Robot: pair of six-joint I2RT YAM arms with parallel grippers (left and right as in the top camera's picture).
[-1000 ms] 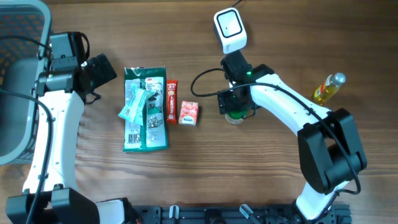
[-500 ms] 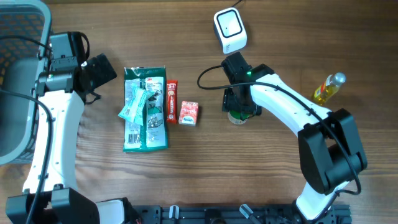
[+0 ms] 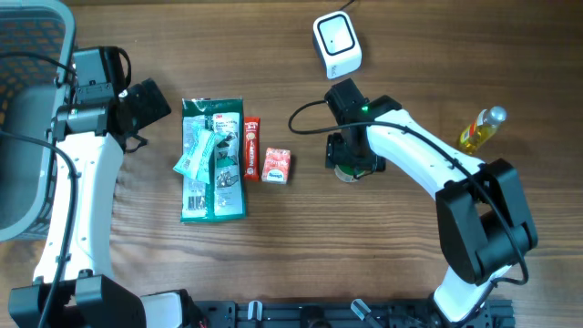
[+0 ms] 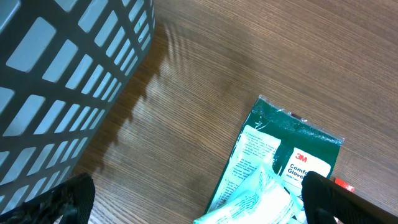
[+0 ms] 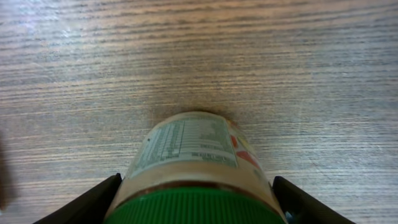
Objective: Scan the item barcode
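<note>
A jar [image 5: 193, 155] with a green lid and a printed label stands on the wooden table, right of centre. My right gripper [image 5: 196, 200] comes down over it, and one black finger lies against each side just under the lid. In the overhead view the jar [image 3: 346, 171] is mostly hidden under the right gripper [image 3: 351, 160]. The white barcode scanner [image 3: 337, 43] sits at the back, above the jar. My left gripper [image 4: 199, 205] is wide open over bare table, beside the green glove packet [image 4: 280, 162], holding nothing.
A green glove packet [image 3: 213, 159], a red stick packet [image 3: 251, 148] and a small red box [image 3: 276, 167] lie left of centre. A yellow bottle [image 3: 481, 128] lies at the right. A grey mesh basket [image 3: 27, 109] stands at the left edge.
My right gripper has turned slightly and settled closer round the jar, which stays in about the same spot. The left arm has not moved.
</note>
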